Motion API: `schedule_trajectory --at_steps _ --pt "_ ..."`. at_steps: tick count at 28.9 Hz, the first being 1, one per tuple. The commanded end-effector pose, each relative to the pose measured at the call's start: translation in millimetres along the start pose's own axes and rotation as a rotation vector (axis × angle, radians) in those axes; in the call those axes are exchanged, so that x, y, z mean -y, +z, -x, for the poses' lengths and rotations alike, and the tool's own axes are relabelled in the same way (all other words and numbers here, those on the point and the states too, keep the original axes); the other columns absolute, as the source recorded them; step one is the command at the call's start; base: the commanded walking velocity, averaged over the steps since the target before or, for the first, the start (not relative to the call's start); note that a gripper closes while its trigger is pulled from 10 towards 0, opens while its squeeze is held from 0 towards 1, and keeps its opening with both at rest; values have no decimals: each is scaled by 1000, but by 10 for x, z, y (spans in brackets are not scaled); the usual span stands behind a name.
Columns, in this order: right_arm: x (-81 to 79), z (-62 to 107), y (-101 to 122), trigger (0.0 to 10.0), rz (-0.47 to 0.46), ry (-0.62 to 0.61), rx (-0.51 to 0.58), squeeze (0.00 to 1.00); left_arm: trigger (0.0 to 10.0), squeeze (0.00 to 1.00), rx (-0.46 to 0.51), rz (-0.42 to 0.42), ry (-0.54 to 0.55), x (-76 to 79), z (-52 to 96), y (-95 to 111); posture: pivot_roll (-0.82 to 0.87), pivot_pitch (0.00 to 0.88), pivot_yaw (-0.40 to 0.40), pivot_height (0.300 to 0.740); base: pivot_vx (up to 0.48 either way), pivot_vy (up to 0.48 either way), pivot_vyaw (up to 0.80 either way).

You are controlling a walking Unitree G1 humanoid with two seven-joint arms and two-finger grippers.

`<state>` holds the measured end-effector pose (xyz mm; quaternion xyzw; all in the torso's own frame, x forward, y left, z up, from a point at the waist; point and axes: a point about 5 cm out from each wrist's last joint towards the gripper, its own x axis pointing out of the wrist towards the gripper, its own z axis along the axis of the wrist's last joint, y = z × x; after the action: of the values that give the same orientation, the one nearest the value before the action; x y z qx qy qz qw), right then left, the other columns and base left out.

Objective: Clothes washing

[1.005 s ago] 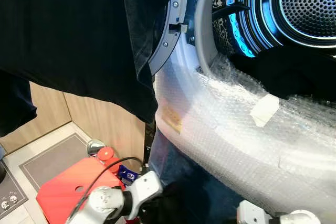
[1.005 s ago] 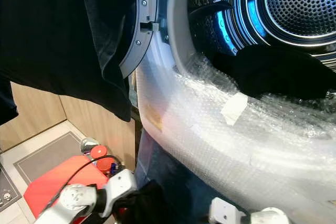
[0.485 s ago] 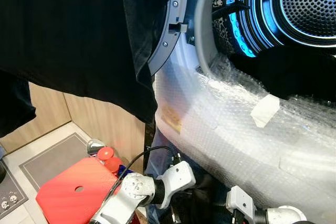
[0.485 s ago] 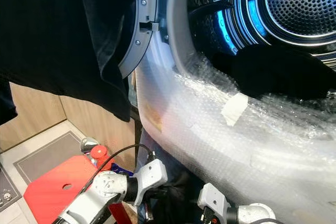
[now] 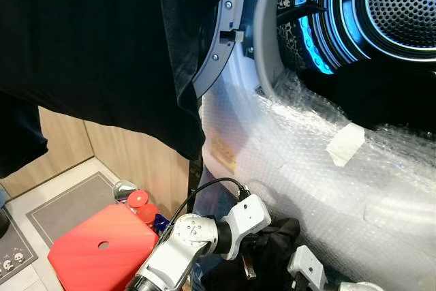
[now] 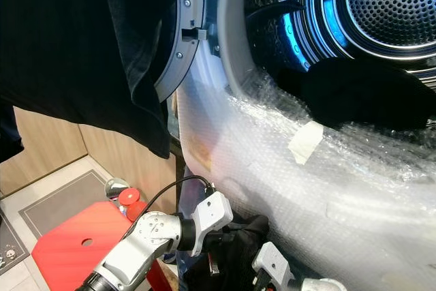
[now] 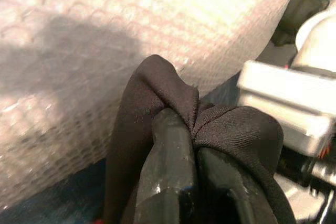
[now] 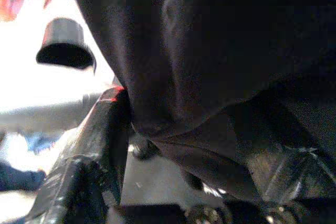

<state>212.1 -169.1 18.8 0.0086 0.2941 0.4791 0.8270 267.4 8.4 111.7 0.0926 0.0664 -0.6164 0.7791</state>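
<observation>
The washing machine's drum (image 5: 402, 5) stands open and lit blue, with dark clothes (image 6: 361, 93) lying at its mouth. Bubble wrap (image 5: 306, 161) covers the front below the opening. My left gripper (image 5: 246, 268) is low against that wrap, shut on a black garment (image 5: 274, 247). In the left wrist view the left gripper (image 7: 190, 140) pinches a fold of the black garment (image 7: 157, 87) between its fingers. My right gripper (image 8: 184, 129) is just right of it at the bottom edge, open wide around the black garment (image 8: 220, 51), which bulges between its fingers (image 8: 100, 129).
A large black cloth (image 5: 88, 39) hangs over the open door's grey rim (image 5: 221, 39) at the upper left. A red container (image 5: 95, 243) and a red-capped bottle (image 5: 138, 200) stand on the floor at the lower left, beside a grey mat (image 5: 61, 202) and wooden panelling.
My left arm has swung right and up from beside the red container to the bubble-wrapped front, bringing the black garment with it. The right wrist has shifted at the bottom edge.
</observation>
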Motion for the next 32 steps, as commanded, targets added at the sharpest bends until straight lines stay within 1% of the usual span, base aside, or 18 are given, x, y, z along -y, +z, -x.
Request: schedule_trajectory --at_steps 1,5,6,8,11,13,14,15,17,19,20,22,25,27,28,29,30,32 --pt "69 45 -24 10000 -49 -71 17 0 0 0 49 -42 -19 16 -55 162 68 0 -79 740 0 0 0" --pt "69 18 -55 10000 -171 -129 96 0 0 0 49 -48 -21 34 -60 173 67 0 -79 740 0 0 0" --pt "59 11 -70 10000 -242 -151 146 0 0 0 53 -47 -22 44 -60 180 66 0 -80 740 0 0 0" --pt "18 6 -79 10000 -299 -151 190 0 0 0 56 -45 -18 45 -60 185 65 0 -79 740 0 0 0" --pt "-47 -2 -126 10000 -321 -145 194 0 0 0 64 -51 2 19 -54 199 61 0 -79 740 0 0 0" --pt "-63 -24 -208 10000 -316 -160 148 0 0 0 76 -72 29 -17 -47 234 56 0 -77 740 0 0 0" --pt "-63 -24 -208 10000 -316 -160 148 0 0 0 76 -72 29 -17 -47 234 56 0 -77 740 0 0 0" --pt "-52 -35 -248 10000 -307 -188 119 0 0 0 88 -80 35 -20 -44 277 57 0 -77 740 0 0 0" --pt "-33 -54 -263 10000 -335 -224 122 0 0 0 126 -91 50 -19 -44 369 61 0 -79 740 0 0 0" --pt "-46 -104 -265 10000 -359 -245 133 0 0 0 144 -99 42 46 -65 423 58 0 -80 740 0 0 0" --pt "-46 -104 -265 10000 -359 -245 133 0 0 0 144 -99 42 46 -65 423 58 0 -80 740 0 0 0" --pt "-84 -127 -245 10000 -369 -226 154 0 0 0 162 -89 32 100 -87 447 60 0 -81 740 0 0 0" --pt "-101 -148 -239 10000 -419 -214 191 0 0 0 172 -83 25 150 -110 458 60 0 -81 740 0 0 0" --pt "-89 -180 -256 10000 -456 -219 187 0 0 0 173 -82 22 175 -128 451 58 0 -82 740 0 0 0" --pt "-40 -228 -282 10000 -493 -261 167 0 0 0 171 -77 18 195 -147 439 58 0 -82 740 0 0 0" --pt "-40 -228 -282 10000 -493 -261 167 0 0 0 171 -77 18 195 -147 439 58 0 -82 740 0 0 0" --pt "-12 -256 -191 10000 -548 -255 236 0 0 0 166 -80 16 201 -157 443 67 0 -85 740 0 0 0" --pt "0 -256 -111 10000 -582 -238 297 0 0 0 165 -82 18 194 -158 452 71 0 -88 740 0 0 0"
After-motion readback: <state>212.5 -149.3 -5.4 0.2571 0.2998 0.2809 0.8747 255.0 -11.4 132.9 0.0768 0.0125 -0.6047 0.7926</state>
